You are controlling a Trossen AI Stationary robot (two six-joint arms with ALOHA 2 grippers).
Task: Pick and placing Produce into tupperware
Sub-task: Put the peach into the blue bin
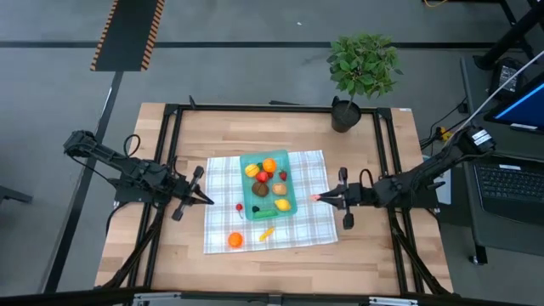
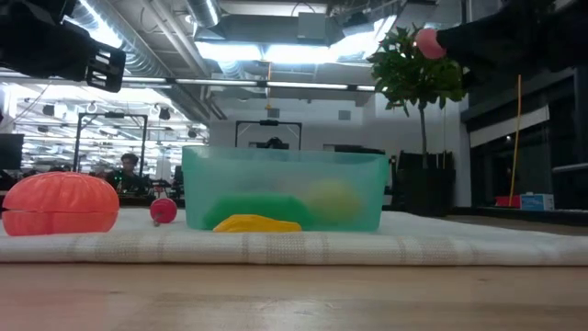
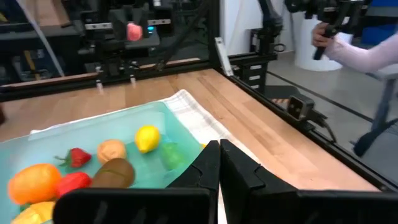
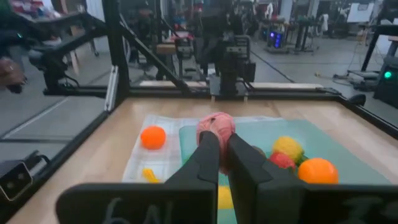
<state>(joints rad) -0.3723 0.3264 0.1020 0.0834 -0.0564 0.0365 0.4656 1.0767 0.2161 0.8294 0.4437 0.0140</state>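
The right gripper [image 1: 316, 197] is grasping a pink fruit [image 4: 216, 126] beside the tupperware [image 1: 269, 185]; the left gripper [image 1: 210, 201], jaws clenched, is waiting opposite. A potted plant [image 1: 364, 68] is standing behind.

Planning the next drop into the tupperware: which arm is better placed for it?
Right. The right gripper already holds a pink piece beside the tupperware; the left gripper is shut and empty.

the shallow translucent teal plastic container [image 1: 269, 186] sits at the centre of the high view, on the white-and-grey checked cloth [image 1: 306, 225], with several small toy fruits [image 1: 270, 165] inside. lower left of it on the cloth lie a round orange toy fruit [image 1: 235, 240] and a small yellow piece [image 1: 267, 233]. the leafy potted plant [image 1: 364, 66] stands upper right.
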